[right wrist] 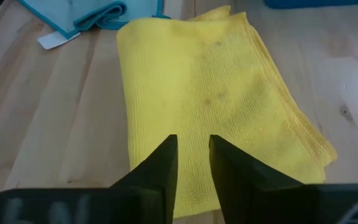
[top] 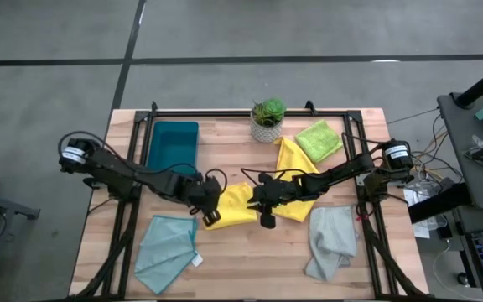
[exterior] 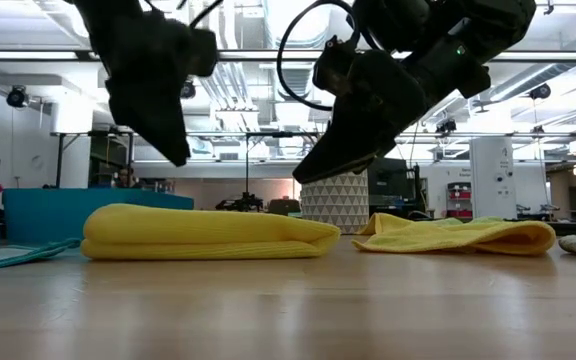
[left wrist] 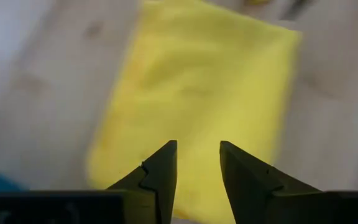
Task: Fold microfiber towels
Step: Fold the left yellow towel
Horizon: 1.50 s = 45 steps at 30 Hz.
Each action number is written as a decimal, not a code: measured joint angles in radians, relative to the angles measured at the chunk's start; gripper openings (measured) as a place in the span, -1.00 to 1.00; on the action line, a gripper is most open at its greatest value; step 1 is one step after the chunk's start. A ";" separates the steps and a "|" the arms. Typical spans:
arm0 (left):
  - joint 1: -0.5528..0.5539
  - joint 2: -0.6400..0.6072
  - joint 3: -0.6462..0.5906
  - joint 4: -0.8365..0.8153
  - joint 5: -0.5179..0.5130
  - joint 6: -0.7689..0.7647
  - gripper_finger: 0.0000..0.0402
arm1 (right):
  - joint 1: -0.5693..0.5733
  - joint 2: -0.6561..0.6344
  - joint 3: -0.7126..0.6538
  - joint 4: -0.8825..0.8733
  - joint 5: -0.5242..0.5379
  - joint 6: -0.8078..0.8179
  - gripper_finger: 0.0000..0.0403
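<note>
A yellow towel (top: 235, 204), folded into a flat stack, lies on the table's middle (exterior: 208, 232). My left gripper (left wrist: 197, 144) hangs above its left end, fingers apart with nothing between them (exterior: 173, 150). My right gripper (right wrist: 193, 138) hangs above its right end, slanting down, with a narrow gap between the fingers and nothing in it (exterior: 313, 172). In the low view both grippers stand clear of the cloth. A second yellow towel (top: 295, 159) lies rumpled to the right. Also on the table are a lime green towel (top: 319, 139), a pale grey towel (top: 332, 239) and a light teal towel (top: 168, 246) with a white tag.
A dark teal tray (top: 173, 144) stands at the far left of the table. A small potted plant (top: 267, 117) stands at the far edge, in the middle. Bare wood shows along the near edge between the teal and grey towels.
</note>
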 joint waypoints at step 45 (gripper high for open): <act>-0.251 0.091 -0.230 0.376 -0.173 -0.086 -0.54 | 0.068 0.156 -0.019 0.231 0.049 -0.017 -0.95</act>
